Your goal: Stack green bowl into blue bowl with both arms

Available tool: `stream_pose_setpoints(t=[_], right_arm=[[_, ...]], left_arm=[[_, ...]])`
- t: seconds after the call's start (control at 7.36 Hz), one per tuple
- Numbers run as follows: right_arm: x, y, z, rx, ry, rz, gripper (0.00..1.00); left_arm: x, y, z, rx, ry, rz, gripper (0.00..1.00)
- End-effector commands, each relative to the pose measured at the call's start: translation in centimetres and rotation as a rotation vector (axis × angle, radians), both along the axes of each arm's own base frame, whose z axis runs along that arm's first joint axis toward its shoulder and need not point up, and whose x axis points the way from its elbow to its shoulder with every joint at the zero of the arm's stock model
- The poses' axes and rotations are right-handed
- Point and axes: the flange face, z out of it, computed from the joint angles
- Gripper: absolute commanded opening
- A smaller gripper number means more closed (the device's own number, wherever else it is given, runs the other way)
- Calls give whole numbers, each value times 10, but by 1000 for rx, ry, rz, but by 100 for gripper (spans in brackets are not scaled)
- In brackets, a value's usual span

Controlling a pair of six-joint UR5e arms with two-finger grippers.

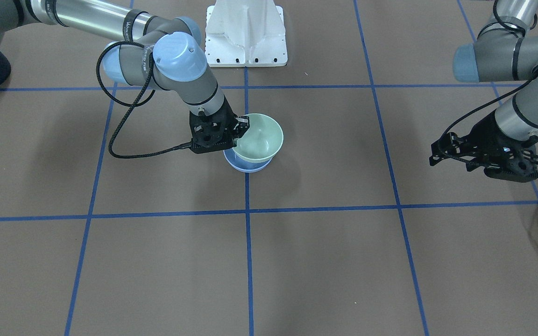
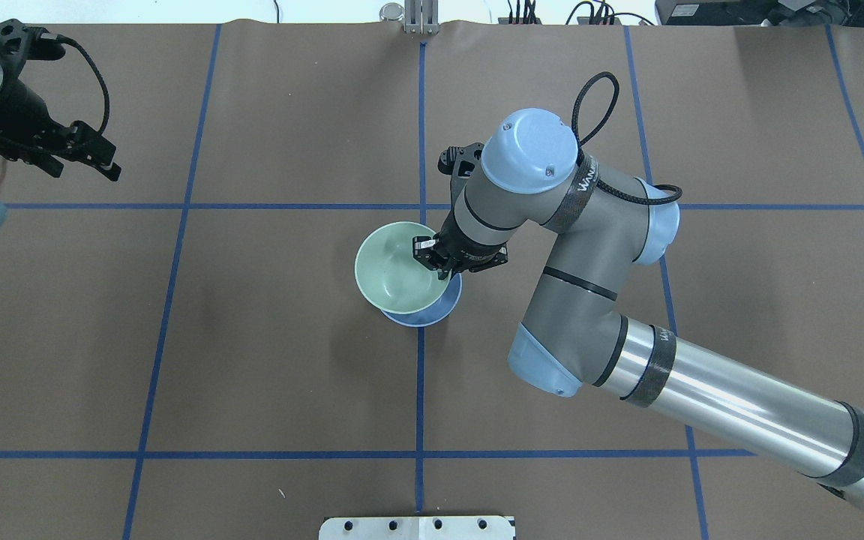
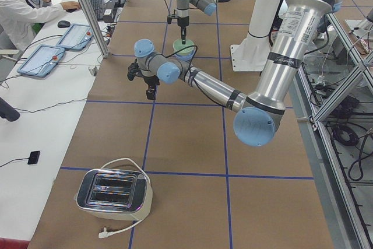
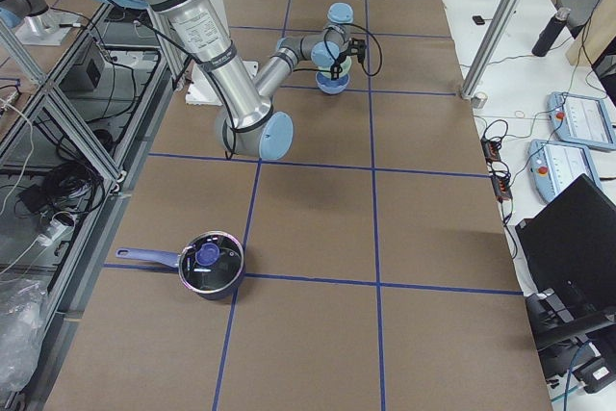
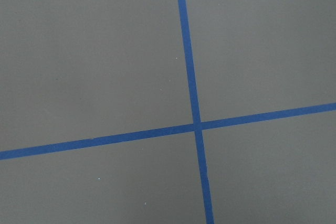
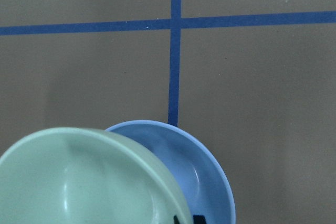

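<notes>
The green bowl (image 1: 260, 138) is tilted and held above the blue bowl (image 1: 248, 166), which rests on the table near the centre line. My right gripper (image 1: 241, 133) is shut on the green bowl's rim on the robot's right. The overhead view shows the green bowl (image 2: 393, 270) offset left over the blue bowl (image 2: 432, 315), with my right gripper (image 2: 436, 266) on its rim. The right wrist view shows the green bowl (image 6: 79, 182) covering part of the blue bowl (image 6: 202, 169). My left gripper (image 2: 83, 166) is open and empty, far off at the table's left end.
The white pedestal (image 1: 245, 32) stands behind the bowls. A toaster (image 3: 113, 193) sits at the table's left end, near my left gripper (image 1: 451, 163). A lidded pot (image 4: 212, 262) sits at the right end. Blue tape lines cross the brown table.
</notes>
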Motion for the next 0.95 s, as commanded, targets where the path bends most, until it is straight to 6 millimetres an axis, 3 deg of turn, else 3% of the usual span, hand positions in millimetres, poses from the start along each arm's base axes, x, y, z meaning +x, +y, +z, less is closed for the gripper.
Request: stream_pose_setpoints(t=[0.0,0.81], right_arm=[[0,-1,6,13,12,8,14],[-4,4,12,11,23,5,14]], left_arm=[[0,0,0,-2,0,0,96],[1,0,1,-2,0,1,96]])
